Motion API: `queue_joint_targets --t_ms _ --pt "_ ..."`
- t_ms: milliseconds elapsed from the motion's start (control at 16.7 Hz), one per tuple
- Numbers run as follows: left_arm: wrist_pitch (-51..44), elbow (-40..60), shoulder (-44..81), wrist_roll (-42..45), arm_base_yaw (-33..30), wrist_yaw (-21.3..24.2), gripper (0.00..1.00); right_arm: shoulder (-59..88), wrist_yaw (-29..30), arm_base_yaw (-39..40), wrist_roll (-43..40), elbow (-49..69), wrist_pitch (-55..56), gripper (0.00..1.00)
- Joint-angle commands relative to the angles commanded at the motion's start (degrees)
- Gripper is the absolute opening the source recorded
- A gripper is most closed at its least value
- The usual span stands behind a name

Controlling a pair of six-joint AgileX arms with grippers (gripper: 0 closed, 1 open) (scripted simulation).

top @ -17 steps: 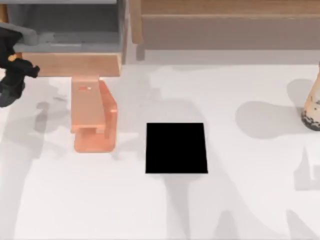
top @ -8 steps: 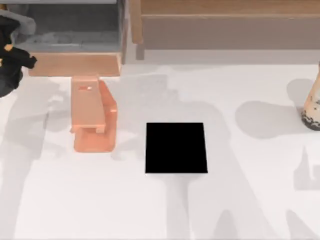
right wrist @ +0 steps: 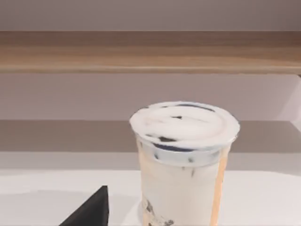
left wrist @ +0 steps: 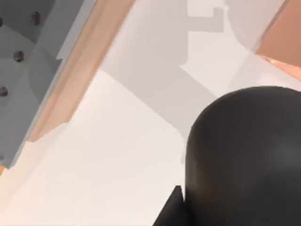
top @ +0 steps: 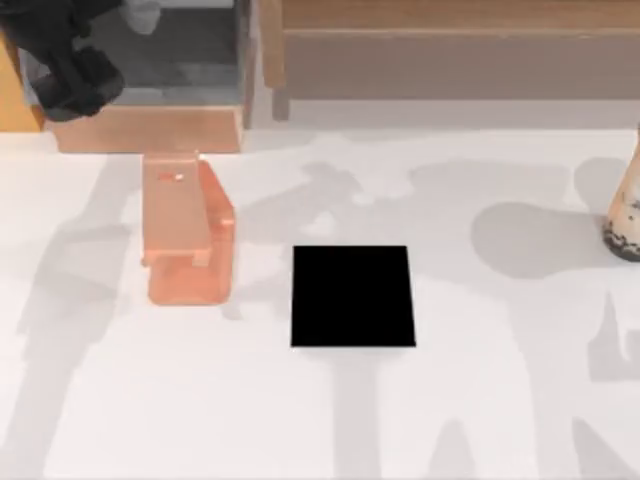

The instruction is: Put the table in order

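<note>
Jaws: state of left gripper (top: 75, 85), at the top-left by the shelf unit (top: 150, 110), cannot be told.
Table (top: 480, 400): matte white, shadowed.
Surface: black pad (top: 353, 296), orange stapler (top: 185, 228), milk-tea cup (right wrist: 183, 160).

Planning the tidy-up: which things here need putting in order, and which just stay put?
To tidy:
orange stapler on the table
milk tea cup at the table's right edge

Stays put:
black pad
shelf unit
left gripper, over the shelf unit's left end

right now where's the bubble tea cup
In the top view the bubble tea cup stands upright at the table's right edge, well right of the black pad, in front of the wooden shelf.
</note>
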Motion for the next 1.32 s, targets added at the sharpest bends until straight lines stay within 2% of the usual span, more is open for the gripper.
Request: queue_joint_targets --t_ms 360,840,1080,1320 --pt "1.35 2.25 -0.24 31.38 -13.29 0.62 0.0 0.0 0.0 0.0 0.0 0.0 0.0 1.0" --pt "5.35 -0.79 9.7 70.91 -27.12 0.17 0.0 0.0 0.0 0.0 0.0 0.0 0.0 1.0" --pt "7.21 -2.89 15.06 83.87 -30.76 -0.31 0.0 0.0 0.0 0.0 0.0 0.0 0.0 1.0" --pt "8.03 -3.85 17.5 89.05 -32.11 -0.53 0.0 0.0 0.0 0.0 0.0 0.0 0.0 1.0"
